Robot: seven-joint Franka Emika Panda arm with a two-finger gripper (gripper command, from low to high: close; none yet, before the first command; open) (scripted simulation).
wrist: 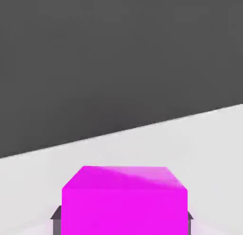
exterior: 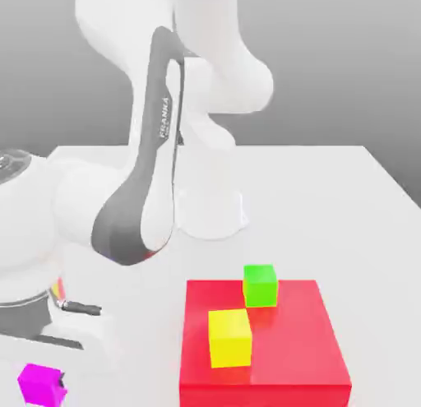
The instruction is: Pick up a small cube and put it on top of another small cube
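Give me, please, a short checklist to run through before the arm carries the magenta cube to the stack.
1. Magenta cube between the gripper fingers: ok, dark pads show at both of its lower sides in the hand view.
2. Cube lifted off the table: cannot tell.
3. Yellow cube top free: ok.
4. Green cube top free: ok.
5. Both targets resting on the red block: ok.
6. Yellow and green cubes apart: ok, a gap shows between them.

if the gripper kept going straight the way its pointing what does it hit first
Most likely the white table: in the hand view the magenta cube already sits between the fingers, with dark finger parts at its sides. In the exterior view the cube is below the hand. Depth is unclear.
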